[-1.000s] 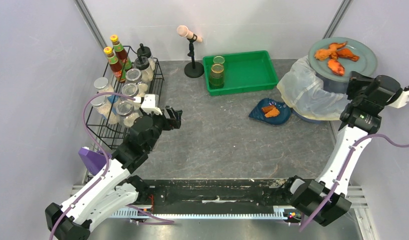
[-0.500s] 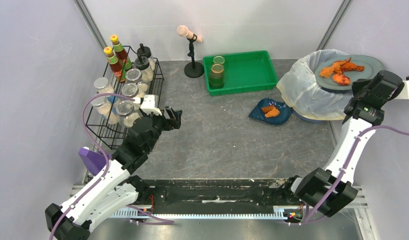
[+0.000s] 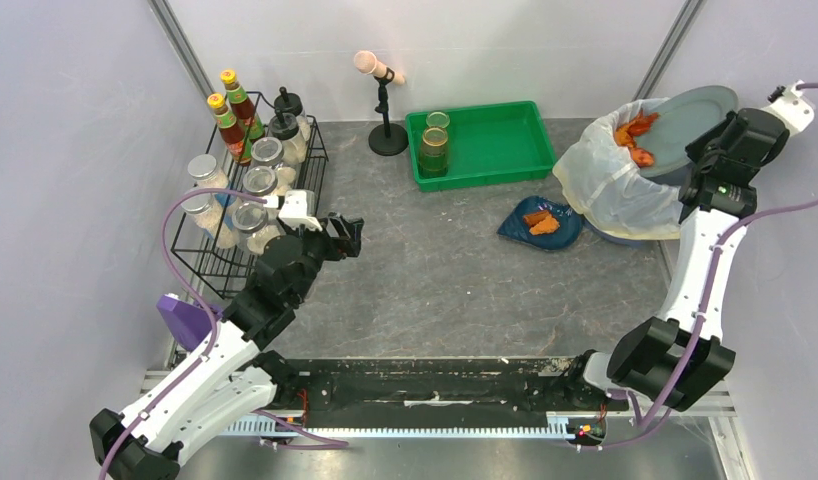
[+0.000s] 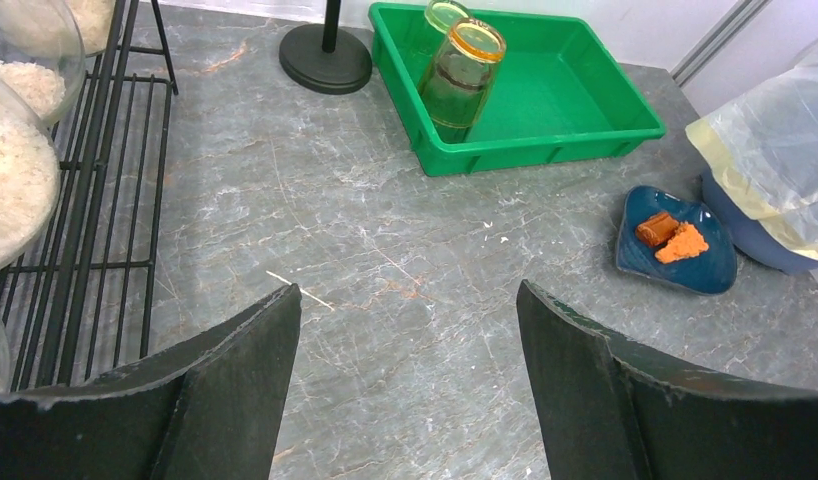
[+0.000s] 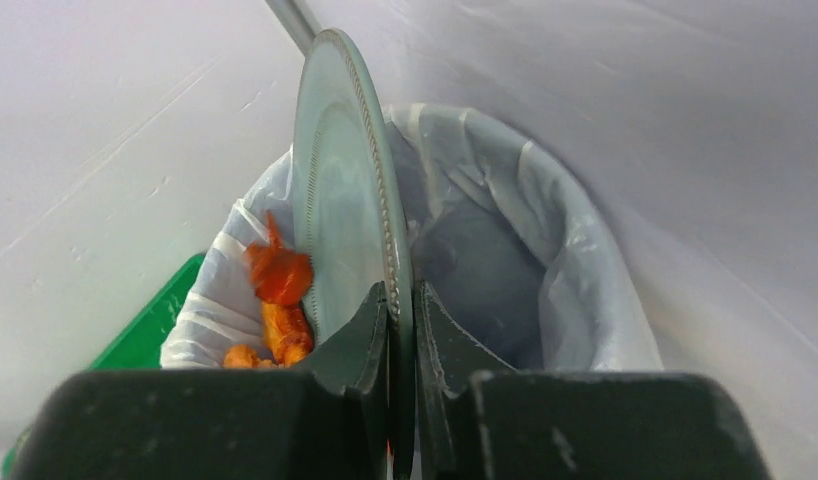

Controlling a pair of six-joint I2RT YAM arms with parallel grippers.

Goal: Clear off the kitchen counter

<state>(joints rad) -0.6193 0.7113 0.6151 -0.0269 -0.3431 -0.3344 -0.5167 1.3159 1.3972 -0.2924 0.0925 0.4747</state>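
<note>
Tipped steeper, plate (image 3: 685,125) sheds food (image 3: 633,135) into bin (image 3: 605,190). Right jaws clench its rim, seemingly stiff, slick, breakable; left jaws gape.

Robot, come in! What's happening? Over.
Right gripper shut on plate, tipped over bin, food at its low edge. Left gripper open above counter. Blue dish of scraps not yet cleared. Nothing in the way.

Grey stone table (image 3: 435,290) carries a wire rack (image 3: 207,265) at left, a green tray (image 3: 500,148) at back, and a blue dish (image 3: 510,233) just beside the lined bin (image 3: 600,185).
</note>
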